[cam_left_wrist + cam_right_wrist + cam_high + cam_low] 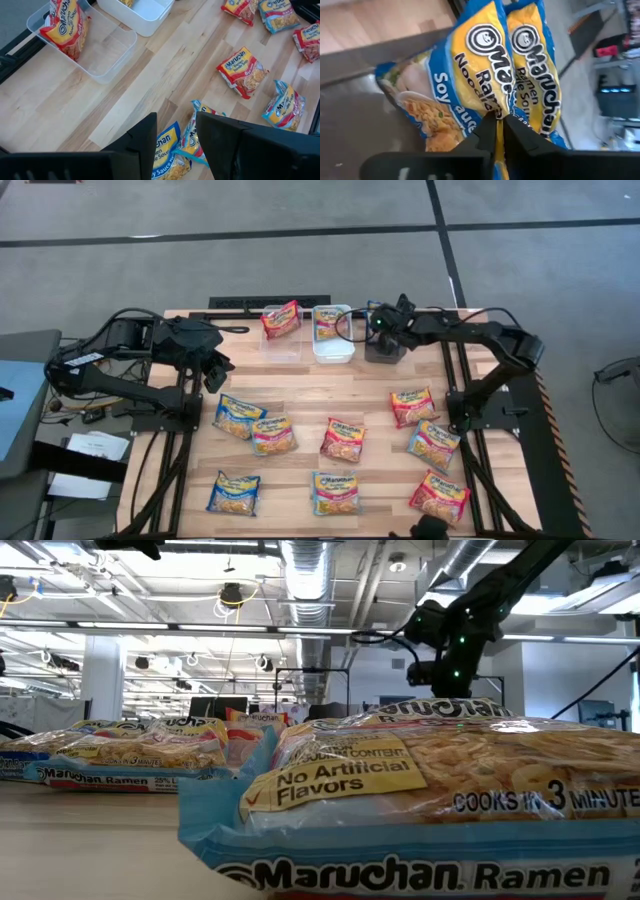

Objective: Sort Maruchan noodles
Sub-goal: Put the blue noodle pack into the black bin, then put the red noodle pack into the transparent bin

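My right gripper (385, 330) reaches over the dark bin (385, 348) at the table's far edge. In the right wrist view its fingers (487, 131) stand almost together on a blue-and-yellow noodle packet (470, 80); a second blue-and-yellow face (535, 70) lies beside it. My left gripper (175, 137) hangs open above the table's left part, over a blue packet (167, 157), touching nothing. Several Maruchan packets lie flat on the wood, among them a blue one (238, 416) and a red one (343, 439). My right gripper pinches the blue-and-yellow packet at its edge (495, 107) between the two fingers, with only a thin gap showing between the tips. The fingers come slanting down from above. The packet lies tilted in the dark bin, its far part against the bin's grey inside (365, 115).
A clear bin (283, 340) with a red packet (281, 319) and a white bin (332, 345) with a light blue packet (328, 323) stand left of the dark bin. One packet (420, 800) lies right before the low camera. Bare wood shows between bins and packets.
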